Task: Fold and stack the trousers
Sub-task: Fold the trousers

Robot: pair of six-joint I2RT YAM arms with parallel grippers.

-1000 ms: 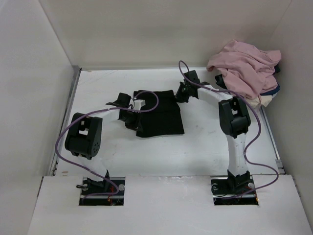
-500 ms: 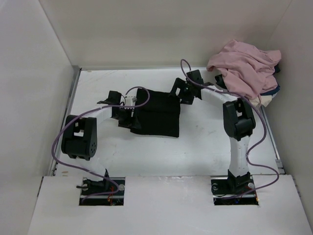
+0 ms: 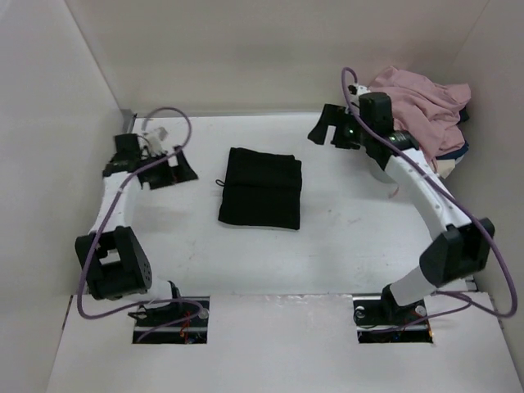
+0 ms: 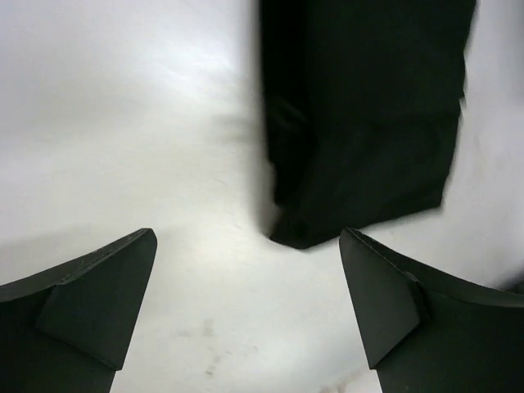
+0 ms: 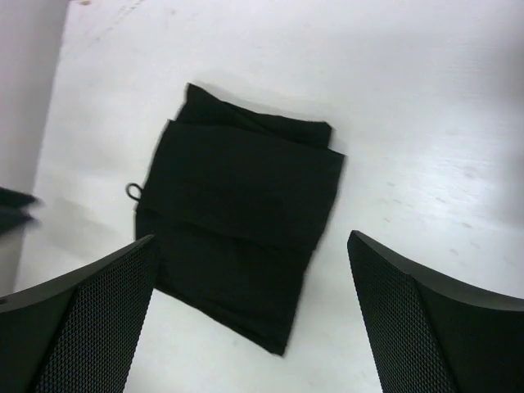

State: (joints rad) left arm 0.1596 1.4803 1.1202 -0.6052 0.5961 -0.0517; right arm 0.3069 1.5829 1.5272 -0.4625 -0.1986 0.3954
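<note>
Left gripper [image 3: 173, 170] and right gripper [image 3: 324, 133] had let go and backed off to nine and one o'clock, jaws wide and empty. The trousers [image 3: 260, 187] lay folded, apparently ready for stacking.

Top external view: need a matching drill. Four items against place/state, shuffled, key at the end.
Items
1. trousers
2. left gripper
3. right gripper
4. pink garment

Place/state
A. heaped in the far right corner of the table
B. open, off the left side of the black cloth, not touching it
C. folded flat, lying in the middle
D. open, beyond the black cloth's far right corner, holding nothing

Pairs: 1-C, 2-B, 3-D, 4-A
</note>
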